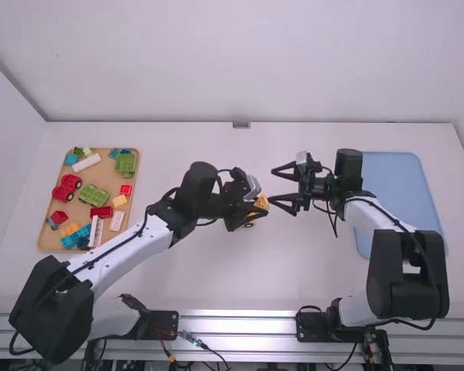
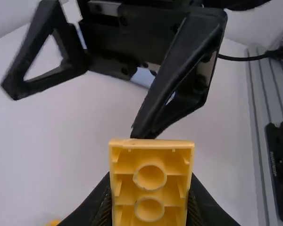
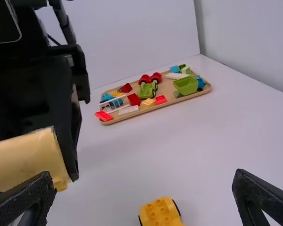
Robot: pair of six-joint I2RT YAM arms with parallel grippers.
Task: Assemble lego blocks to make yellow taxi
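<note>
We judge the taxi to be at the halfway stage: its parts are out, but not joined. The wheeled base (image 3: 160, 213) sits on the worktop (image 1: 294, 270), near the grippers, with nothing fixed on its studs. The yellow block (image 2: 149, 183), which we take for the cab or upper body, is up in the air, gripped between the fingers of the left gripper (image 1: 261, 205). The right gripper (image 3: 144, 181) is spread wide with nothing between its fingers, one of them close to the block; we cannot tell whether they touch.

What seems left is to seat the block on the base and press it home. Whether another part must follow we cannot be sure; yellow pieces (image 3: 147, 103) also lie in the tray (image 3: 166, 89) among red, green, blue and white ones.

The block looks like smooth, rigid plastic, boxy with flat sides; its hollow face shows two round tubes and thin ribs. The base is short and knobbly on top, with dark round tyres at its sides, so it may well roll if pushed off-centre. The tray has rounded corners and a tan floor; a flat blue mat (image 1: 394, 185) lies by the right arm.
</note>
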